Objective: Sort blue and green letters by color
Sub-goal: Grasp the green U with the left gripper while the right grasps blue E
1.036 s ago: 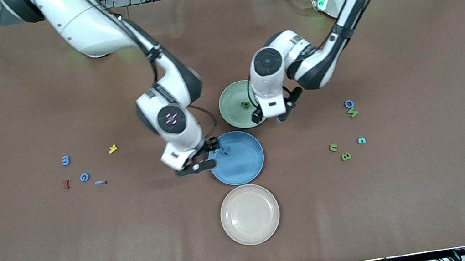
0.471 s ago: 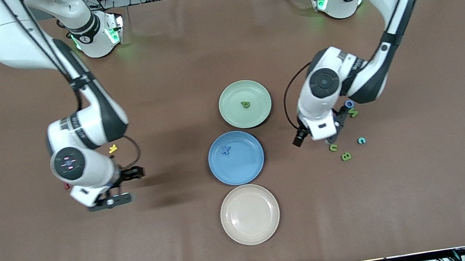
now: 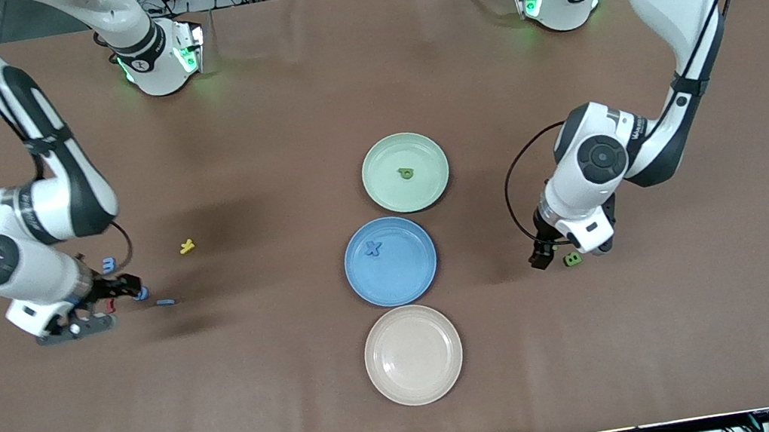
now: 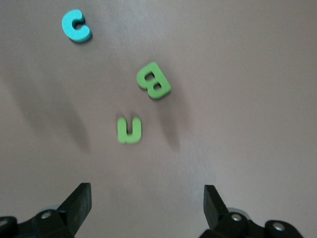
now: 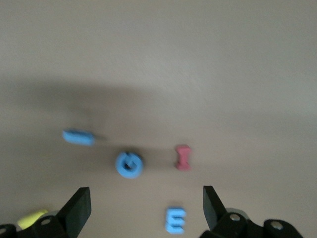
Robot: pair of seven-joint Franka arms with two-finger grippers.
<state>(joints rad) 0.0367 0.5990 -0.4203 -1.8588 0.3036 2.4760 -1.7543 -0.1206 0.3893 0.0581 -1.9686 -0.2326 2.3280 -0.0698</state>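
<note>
You are hanging both arms over fresh pickups; the left gripper [image 4: 143, 210], jaws spread and empty, is hovering over the chunky green u [image 4: 130, 130] and B [image 4: 153, 80] toward the left arm's edge of the desk; the right gripper [image 5: 143, 210], likewise released, is hovering over the blue G [image 5: 129, 164] and E [image 5: 176, 220]; you are needing a straight descent next; the blue x [image 3: 373, 249] is lying in the glossy blue plate [image 3: 409, 281], the green P [image 3: 406, 173] in the green plate [image 3: 389, 192].
</note>
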